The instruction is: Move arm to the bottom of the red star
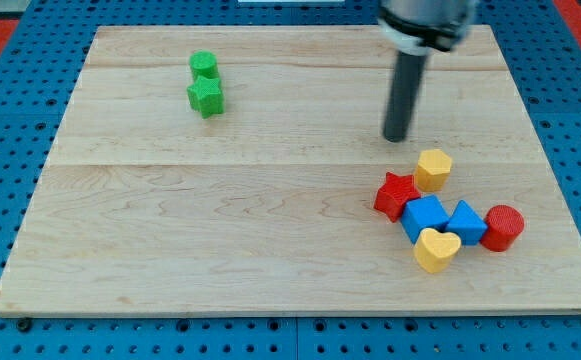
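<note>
The red star [396, 194] lies on the wooden board [220, 230] at the view's right, in a cluster of blocks. My tip [397, 138] stands above the star toward the view's top, a short gap away, and just left of the yellow hexagon [433, 169]. The star touches a blue cube [425, 216] at its lower right.
A blue block [466, 222], a yellow heart [436, 250] and a red cylinder [503, 227] complete the cluster at the right. A green cylinder [204, 66] and a green star [206, 96] sit at the upper left. Blue pegboard [0, 200] surrounds the board.
</note>
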Motion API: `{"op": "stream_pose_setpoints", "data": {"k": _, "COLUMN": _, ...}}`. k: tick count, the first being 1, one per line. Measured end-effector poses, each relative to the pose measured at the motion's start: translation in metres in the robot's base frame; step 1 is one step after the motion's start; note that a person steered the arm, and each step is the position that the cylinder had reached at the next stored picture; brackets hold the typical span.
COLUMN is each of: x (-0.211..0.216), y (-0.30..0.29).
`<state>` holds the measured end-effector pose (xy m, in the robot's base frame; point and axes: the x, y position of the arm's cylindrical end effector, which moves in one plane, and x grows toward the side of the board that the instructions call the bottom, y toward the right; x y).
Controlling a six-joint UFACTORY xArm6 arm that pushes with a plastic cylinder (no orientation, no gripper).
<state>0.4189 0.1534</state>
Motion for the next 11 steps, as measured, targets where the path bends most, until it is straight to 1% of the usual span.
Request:
{"op": "stream_pose_setpoints", "data": {"k": 1, "x": 0.050, "y": 0.005}}
{"op": "stream_pose_setpoints", "data": {"k": 2, "x": -0.020, "y": 0.007}}
{"op": "stream_pose_setpoints", "data": {"k": 3, "x": -0.121, "y": -0.086}}
{"op": "stream_pose_setpoints", "data": {"k": 4, "x": -0.193, "y": -0.206}}
{"op": "stream_pose_setpoints", "data": {"k": 5, "x": -0.199, "y": -0.300}}
{"op": "stream_pose_setpoints", "data": {"k": 6, "x": -0.122, "y": -0.292}}
{"op": "stream_pose_setpoints", "data": {"k": 7, "x": -0.069, "y": -0.261}}
{"op": "stream_pose_setpoints", "data": {"k": 8, "x": -0.021, "y": -0.242}}
{"op": "stream_pose_setpoints", "data": {"k": 9, "x": 0.042, "y": -0.164}}
{"op": "stream_pose_setpoints", "data": {"k": 10, "x": 0.097, "y": -0.105}}
{"op": "stream_pose_setpoints", "data": {"k": 11, "x": 0.098, "y": -0.136}}
